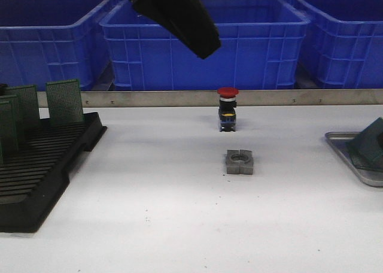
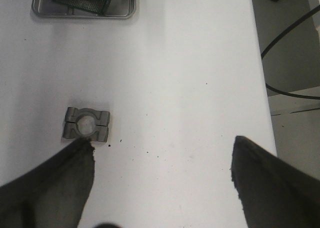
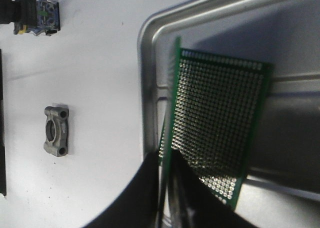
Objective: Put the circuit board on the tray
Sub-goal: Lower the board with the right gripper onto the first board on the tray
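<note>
My right gripper (image 3: pixel 167 168) is shut on the lower edge of a green perforated circuit board (image 3: pixel 220 118) and holds it tilted over the silver-grey metal tray (image 3: pixel 150 63), near the tray's corner. In the front view this board (image 1: pixel 368 144) shows at the far right over the tray (image 1: pixel 353 162); the right gripper itself is out of that view. My left gripper (image 2: pixel 162 155) is open and empty, high above the table (image 1: pixel 185 27). In the left wrist view the tray (image 2: pixel 45 12) holds green boards (image 2: pixel 82 0).
A black slotted rack (image 1: pixel 42 165) at the left holds upright green boards (image 1: pixel 63 102). A red-topped push button (image 1: pixel 227 108) and a grey metal clamp block (image 1: pixel 239 162) stand mid-table. Blue bins (image 1: pixel 203 45) line the back behind a metal rail.
</note>
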You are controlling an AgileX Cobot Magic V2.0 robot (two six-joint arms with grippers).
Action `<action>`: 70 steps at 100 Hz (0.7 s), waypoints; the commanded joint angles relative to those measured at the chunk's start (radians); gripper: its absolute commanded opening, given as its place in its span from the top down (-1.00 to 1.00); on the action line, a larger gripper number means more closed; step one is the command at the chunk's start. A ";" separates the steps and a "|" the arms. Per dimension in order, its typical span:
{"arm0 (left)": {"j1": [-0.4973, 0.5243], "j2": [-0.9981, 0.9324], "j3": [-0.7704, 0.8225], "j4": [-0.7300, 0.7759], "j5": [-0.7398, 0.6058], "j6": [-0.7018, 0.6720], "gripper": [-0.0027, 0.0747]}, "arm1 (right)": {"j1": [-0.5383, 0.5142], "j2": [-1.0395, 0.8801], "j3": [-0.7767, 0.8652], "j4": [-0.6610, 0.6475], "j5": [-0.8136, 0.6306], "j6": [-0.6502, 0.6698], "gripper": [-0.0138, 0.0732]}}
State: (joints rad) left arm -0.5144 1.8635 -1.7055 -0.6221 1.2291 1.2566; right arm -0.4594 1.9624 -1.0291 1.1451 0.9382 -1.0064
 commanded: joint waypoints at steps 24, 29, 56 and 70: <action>-0.006 -0.058 -0.024 -0.055 0.043 -0.004 -0.46 | -0.008 -0.046 -0.025 0.042 0.026 0.004 -0.11; -0.006 -0.058 -0.024 -0.055 0.043 -0.004 -0.46 | -0.008 -0.046 -0.025 0.042 0.021 0.008 -0.23; -0.006 -0.058 -0.024 -0.055 0.043 -0.004 -0.46 | -0.008 -0.054 -0.025 0.042 0.021 0.008 -0.55; -0.006 -0.058 -0.024 -0.055 0.043 -0.004 -0.46 | -0.008 -0.067 -0.025 0.042 0.018 0.008 -0.55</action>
State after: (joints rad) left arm -0.5144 1.8635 -1.7055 -0.6221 1.2291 1.2566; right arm -0.4594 1.9603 -1.0291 1.1451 0.9202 -1.0000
